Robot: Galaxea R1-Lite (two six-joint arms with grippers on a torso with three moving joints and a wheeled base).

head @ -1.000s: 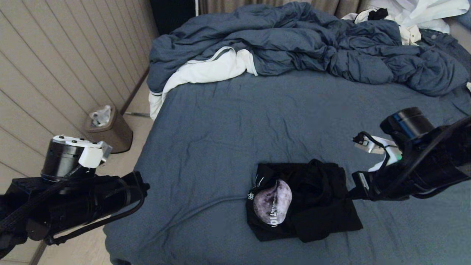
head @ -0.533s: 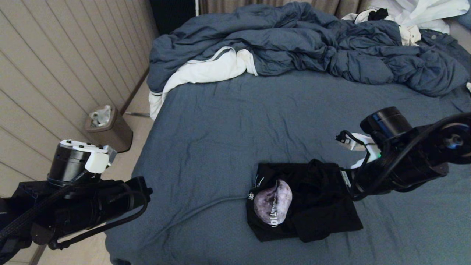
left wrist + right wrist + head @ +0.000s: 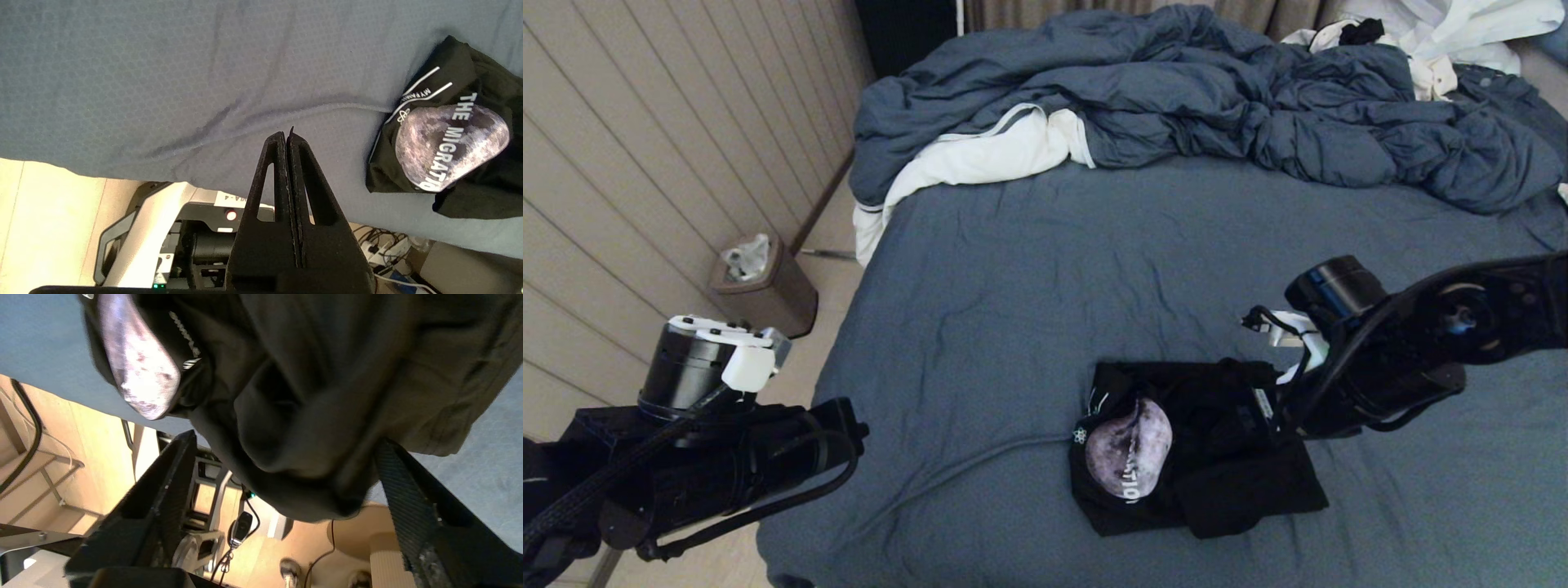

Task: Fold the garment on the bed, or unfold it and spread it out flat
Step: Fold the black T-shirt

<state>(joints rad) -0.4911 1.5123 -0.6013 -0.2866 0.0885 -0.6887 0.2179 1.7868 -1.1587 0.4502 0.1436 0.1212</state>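
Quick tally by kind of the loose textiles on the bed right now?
Black T-shirt: 1
Blue-grey duvet: 1
White cloth with grey stripe: 1
White bundle at the far right corner: 1
Total: 4

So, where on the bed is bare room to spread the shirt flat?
The widest bare stretch of the bed lies between the folded garment and the duvet. More bare sheet runs from the shirt toward the left gripper, shut at the bed's edge. It is crowded at the shirt, where the right gripper stands open over it, and beside the white cloth.
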